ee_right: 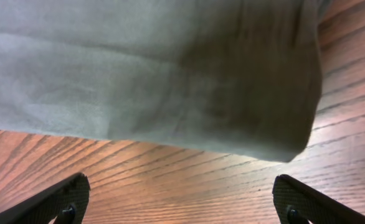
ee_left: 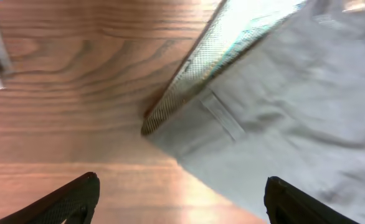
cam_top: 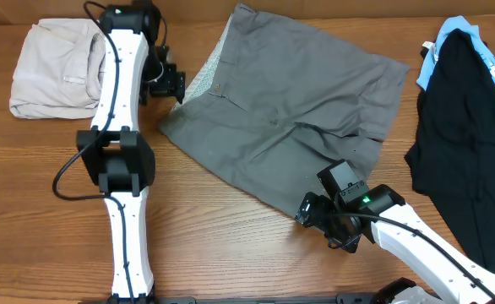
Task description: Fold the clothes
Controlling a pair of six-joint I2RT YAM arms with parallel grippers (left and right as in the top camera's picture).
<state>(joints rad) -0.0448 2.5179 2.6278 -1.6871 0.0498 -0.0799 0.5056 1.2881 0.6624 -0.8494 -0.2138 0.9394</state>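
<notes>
The grey shorts lie spread flat in the middle of the wooden table, waistband toward the far left, legs toward the near right. My left gripper sits at the waistband's left corner, open. In the left wrist view the shorts and the patterned waistband lining lie just ahead of the left gripper, whose right finger is over cloth. My right gripper stands open at the near leg hem. In the right wrist view the hem lies ahead of the right gripper, bare wood between its fingers.
A pale beige folded garment lies at the far left, behind the left arm. A black garment with light-blue cloth lies along the right edge, close to the right arm.
</notes>
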